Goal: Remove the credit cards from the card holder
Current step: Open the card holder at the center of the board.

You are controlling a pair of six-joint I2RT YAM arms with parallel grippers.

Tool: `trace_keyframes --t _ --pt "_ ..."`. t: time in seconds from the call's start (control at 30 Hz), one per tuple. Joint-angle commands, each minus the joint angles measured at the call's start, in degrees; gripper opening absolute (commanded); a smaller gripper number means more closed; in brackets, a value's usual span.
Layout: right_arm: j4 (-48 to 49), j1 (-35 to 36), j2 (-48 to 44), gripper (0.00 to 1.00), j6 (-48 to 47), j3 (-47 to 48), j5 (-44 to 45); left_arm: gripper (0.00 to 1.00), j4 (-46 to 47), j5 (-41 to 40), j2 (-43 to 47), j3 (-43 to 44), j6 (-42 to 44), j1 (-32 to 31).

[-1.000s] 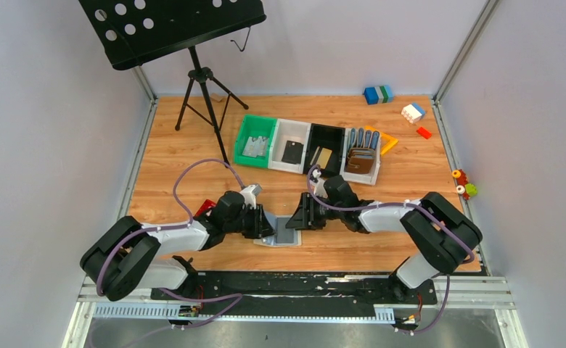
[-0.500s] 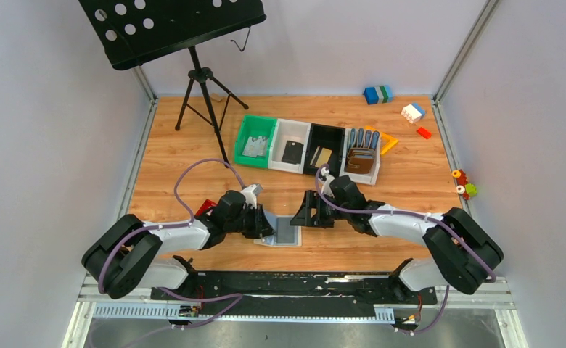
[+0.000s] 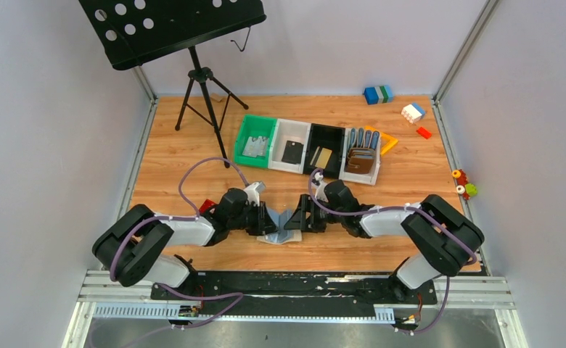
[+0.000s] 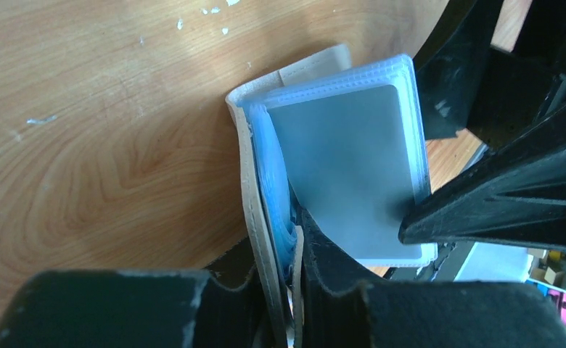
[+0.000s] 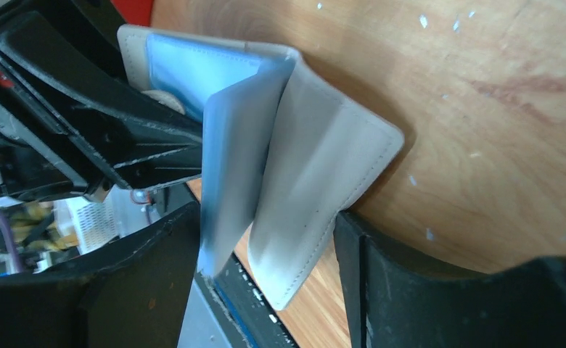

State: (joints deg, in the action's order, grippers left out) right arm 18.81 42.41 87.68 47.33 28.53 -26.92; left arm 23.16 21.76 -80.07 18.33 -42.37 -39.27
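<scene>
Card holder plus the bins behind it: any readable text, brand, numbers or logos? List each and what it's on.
No readable text in any view.
Card holder: no brand or stamp visible on the pale cover in either wrist view.
Card showing inside it: plain grey face, no numbers or name visible.
Bins and what lies in them: too small in the top view to tell whether anything is printed.

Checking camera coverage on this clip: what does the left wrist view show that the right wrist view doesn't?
Left wrist only: the grey card face-on in its sleeve, and the left claw pinching the card holder by its cover edge. Right wrist only: the holder's plain outer cover, between the fingers of the right claw. Both: the half-open holder, bluish sleeves, the wooden table.
</scene>
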Motion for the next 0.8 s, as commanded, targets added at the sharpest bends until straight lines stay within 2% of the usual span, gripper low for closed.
trace_keyframes --t 0.0,0.1,0.23,0.27,0.37,0.47,0.53,0.63,0.7,0.77 --pt "11.59 1.33 3.15 0.65 6.12 -4.47 -3.40 0.14 -4.25 -3.38 -4.17 -0.65 2.03 -0.28" --pt "15.32 1.28 3.80 0.61 7.51 -4.85 -4.48 0.14 -4.47 -3.31 -5.00 -0.44 2.30 -0.31" --pt "12.92 1.27 4.81 0.60 6.88 -3.41 -4.46 0.13 -3.22 -2.38 -4.39 -0.69 1.64 -0.29" --pt "10.99 1.35 4.63 0.61 6.46 -3.07 -3.81 0.13 -3.75 -2.53 -3.93 -0.65 1.77 -0.29" --pt "5.26 1.27 2.23 0.74 4.10 -2.03 -0.93 0.13 -6.18 -3.60 -2.47 -0.17 2.64 -0.31" --pt "5.13 1.30 0.22 0.77 4.16 -2.07 -0.98 0.13 -7.21 -3.78 -1.55 0.24 2.98 -0.28" --pt "6.95 1.34 1.09 0.74 5.54 -1.72 -2.97 0.13 -7.49 -3.75 -1.37 0.42 2.96 -0.31" --pt "9.15 1.46 1.96 0.65 7.31 -1.24 -5.00 0.13 -8.11 -3.86 -1.24 0.65 3.21 -0.33" --pt "6.59 1.63 1.61 0.62 6.09 -0.19 -3.68 0.13 -8.62 -4.09 -1.02 0.79 3.33 -0.33" --pt "3.18 1.64 1.36 0.55 4.33 1.07 -2.47 0.13 -8.82 -3.90 -0.91 0.96 3.43 -0.29"
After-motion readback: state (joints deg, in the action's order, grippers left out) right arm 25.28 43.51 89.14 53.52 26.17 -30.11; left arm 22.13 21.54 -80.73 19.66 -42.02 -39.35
